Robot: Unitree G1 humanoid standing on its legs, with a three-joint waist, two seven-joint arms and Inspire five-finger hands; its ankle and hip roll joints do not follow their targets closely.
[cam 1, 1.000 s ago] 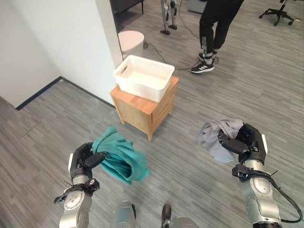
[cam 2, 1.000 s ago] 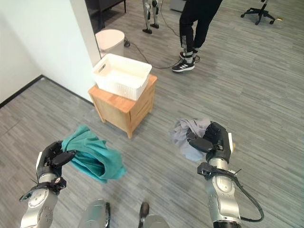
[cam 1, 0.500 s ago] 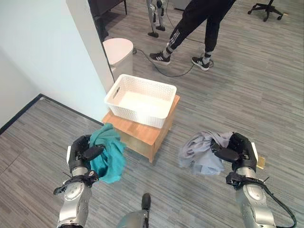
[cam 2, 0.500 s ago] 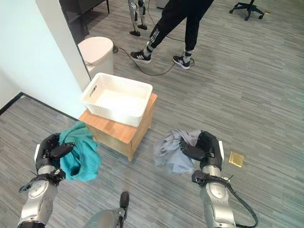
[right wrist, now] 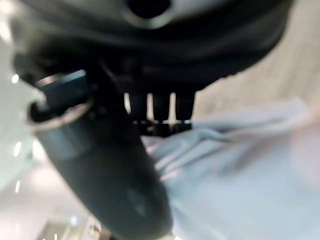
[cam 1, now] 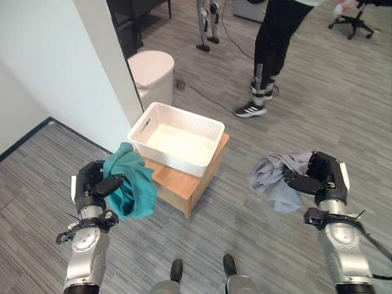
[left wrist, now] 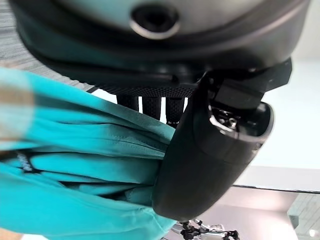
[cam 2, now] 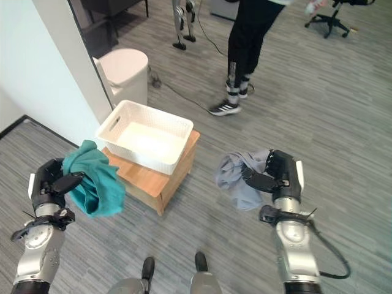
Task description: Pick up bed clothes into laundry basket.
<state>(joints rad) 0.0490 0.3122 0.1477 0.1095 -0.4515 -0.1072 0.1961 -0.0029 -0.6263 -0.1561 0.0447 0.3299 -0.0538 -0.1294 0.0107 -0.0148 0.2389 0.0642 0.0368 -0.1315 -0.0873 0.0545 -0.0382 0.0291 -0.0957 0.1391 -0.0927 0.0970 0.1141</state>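
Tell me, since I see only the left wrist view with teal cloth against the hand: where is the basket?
Observer: The white laundry basket sits on a small wooden table, just ahead of the left hand, which grips the teal cloth.
Operator: Anything in the basket?
Observer: It looks empty.
Operator: And the other hand?
Observer: The right hand holds a grey garment, off to the table's right.
Operator: Anyone nearby?
Observer: A person stands beyond the table.

No legible text, label, number or sign on anything in view
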